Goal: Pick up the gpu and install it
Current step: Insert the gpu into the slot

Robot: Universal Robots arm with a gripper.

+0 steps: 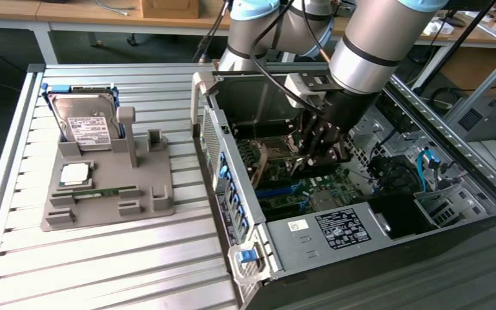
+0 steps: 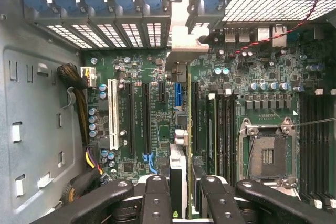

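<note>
The gripper (image 2: pixel 181 192) is pinching the gpu (image 2: pixel 179 103) edge-on inside the open computer case (image 1: pixel 230 139), hovering over the motherboard (image 2: pixel 157 108) slots. The card likely handles light, stiff and fragile; gripping its top edge suits it.

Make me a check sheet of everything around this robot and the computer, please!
Surface: slatted metal table, carrying an open computer case.
Job's things: gpu held edge-on inside the case, above the motherboard slots; whether it is seated cannot be told.
Clutter: grey holder with a hard drive, a processor chip and a memory stick.
Grippers: hand down inside the case, closed on the gpu.
Cables: black cables along the arm; blue cables and a wire bundle in the case.
Surroundings: desks behind, with a cardboard box.
</note>
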